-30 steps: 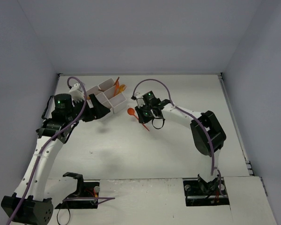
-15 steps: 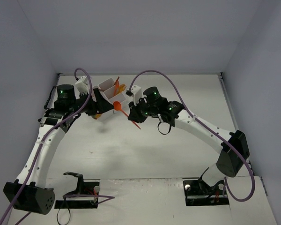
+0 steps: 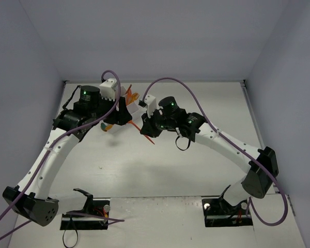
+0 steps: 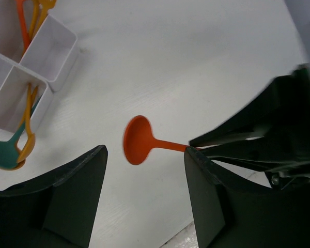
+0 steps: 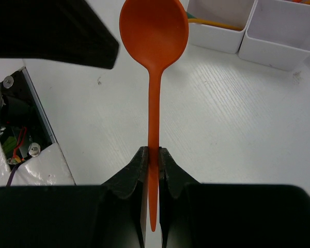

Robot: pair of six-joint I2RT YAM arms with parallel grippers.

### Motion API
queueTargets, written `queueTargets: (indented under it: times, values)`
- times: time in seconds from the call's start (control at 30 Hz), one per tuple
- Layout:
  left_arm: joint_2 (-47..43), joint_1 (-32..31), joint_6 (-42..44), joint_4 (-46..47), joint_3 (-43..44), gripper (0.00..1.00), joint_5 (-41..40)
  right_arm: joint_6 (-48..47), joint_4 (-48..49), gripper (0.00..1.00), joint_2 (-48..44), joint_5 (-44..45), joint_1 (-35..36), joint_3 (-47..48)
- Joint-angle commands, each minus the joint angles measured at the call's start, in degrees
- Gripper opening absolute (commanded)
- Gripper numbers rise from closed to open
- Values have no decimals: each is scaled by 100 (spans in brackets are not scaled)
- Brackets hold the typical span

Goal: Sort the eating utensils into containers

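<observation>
My right gripper is shut on the handle of an orange spoon, holding it above the table with the bowl pointing away. In the top view the right gripper sits just right of my left gripper. The left gripper is open and empty, its fingers either side of the spoon's bowl and apart from it. The white compartment tray lies beyond, holding orange utensils and a teal spoon. The left arm hides most of the tray in the top view.
Two tray compartments show at the upper right of the right wrist view, one with an orange utensil. Orange utensil tips stick up behind the left arm. Grey walls close the table on three sides.
The left arm has swung right and forward over the tray towards the spoon. The right gripper carried the spoon left towards the tray, then held nearly still.
</observation>
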Motion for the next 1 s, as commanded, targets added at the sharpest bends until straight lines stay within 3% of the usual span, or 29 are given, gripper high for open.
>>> queueTargets:
  times: [0.0,0.4,0.6,0.93,0.97]
  values:
    - [43,21,167,-133,219,58,-787,53,203,1,-448,-80,59,209]
    - [363,-91,78,-116,510,53,-595,0,203,1,-534,92,151,138]
    - [451,-93,-1,-109,503,42,-457,-35,212,1,-534,142,170,138]
    - [485,-102,-114,-115,444,1,-377,-95,212,1,-500,254,194,42]
    - [478,-102,-131,-108,420,0,-368,-104,212,1,-499,272,195,33]
